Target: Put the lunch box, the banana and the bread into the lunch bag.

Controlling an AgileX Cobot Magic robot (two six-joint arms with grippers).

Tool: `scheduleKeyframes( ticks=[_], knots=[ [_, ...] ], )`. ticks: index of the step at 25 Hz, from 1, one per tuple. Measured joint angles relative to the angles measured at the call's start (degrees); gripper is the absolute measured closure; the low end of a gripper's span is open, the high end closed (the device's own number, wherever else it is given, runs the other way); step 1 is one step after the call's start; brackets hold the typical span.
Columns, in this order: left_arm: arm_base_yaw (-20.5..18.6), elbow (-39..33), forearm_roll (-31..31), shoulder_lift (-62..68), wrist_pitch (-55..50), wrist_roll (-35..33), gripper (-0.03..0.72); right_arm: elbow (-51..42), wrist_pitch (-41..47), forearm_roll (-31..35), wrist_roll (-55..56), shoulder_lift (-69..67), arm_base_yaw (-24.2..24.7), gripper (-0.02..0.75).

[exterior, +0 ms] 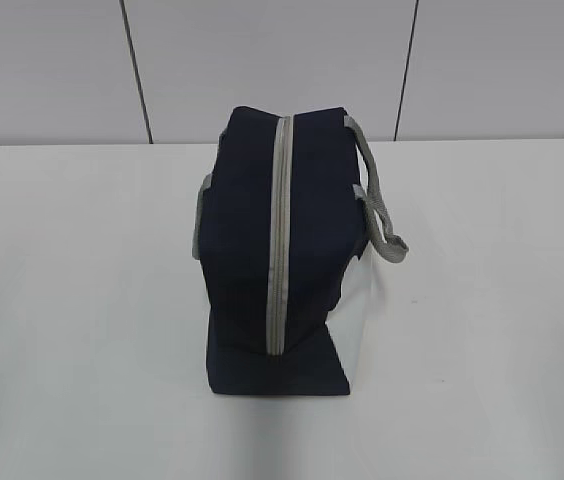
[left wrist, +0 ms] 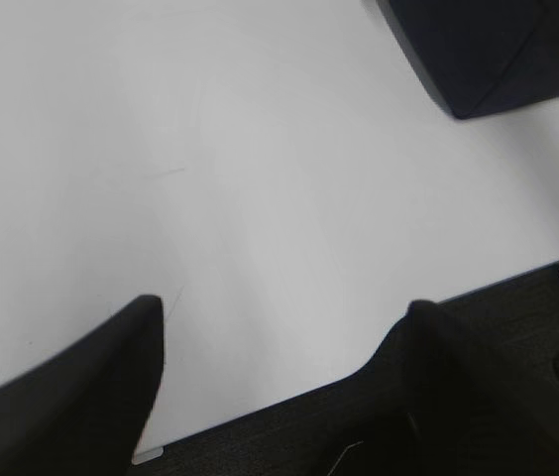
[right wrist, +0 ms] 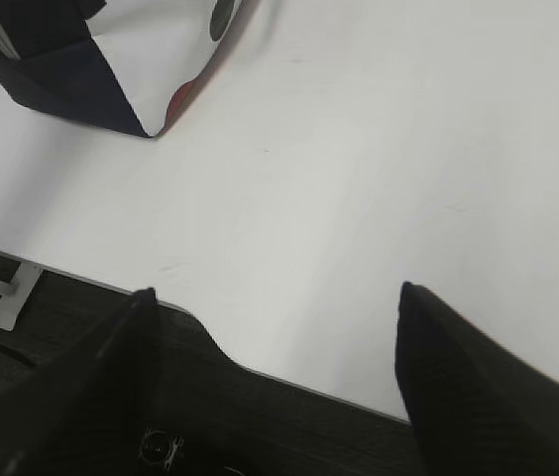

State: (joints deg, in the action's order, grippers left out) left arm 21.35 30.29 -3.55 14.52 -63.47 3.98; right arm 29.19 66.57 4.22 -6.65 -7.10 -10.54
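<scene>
Navy fabric lunch bag (exterior: 280,245), exterior view: stands alone at the middle of the white surface (exterior: 72,330), its grey zipper (exterior: 278,240) closed along the top and running away from the camera toward the wall, so the bag's long axis points near to far. Grey handle (exterior: 380,205) droops off the bag's right side. No arm or gripper enters this view; lunch box, banana and bread are nowhere visible.

Left wrist view: left gripper (left wrist: 284,357) released, its two dark fingers spread with only bare surface between them, grasping nothing. One navy corner of the bag (left wrist: 478,50) sits at the upper right, well apart, so the bag lies ahead and to the right of this gripper.

Right wrist view: right gripper (right wrist: 275,347) likewise released and empty over the surface edge. The bag's end, navy trim and white panel (right wrist: 111,55), sits at the upper left, well apart, so the bag lies ahead and to the left.

Judgement: the bag lies between the two grippers, neither clearly nearer; the zipper must be opened before anything goes in.
</scene>
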Motion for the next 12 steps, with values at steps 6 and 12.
scheduleKeyframes(
  ticks=[6, 12],
  knots=[
    [0.05, 0.0, 0.0, -0.13, 0.37, -0.22, 0.183, -0.46, -1.06, -0.48, 0.0, 0.09, 0.0, 0.193],
    [0.05, 0.0, 0.0, -0.24, 0.25, -0.22, 0.183, -0.46, -1.06, -0.61, -0.09, 0.22, 0.0, 0.193]
  ],
)
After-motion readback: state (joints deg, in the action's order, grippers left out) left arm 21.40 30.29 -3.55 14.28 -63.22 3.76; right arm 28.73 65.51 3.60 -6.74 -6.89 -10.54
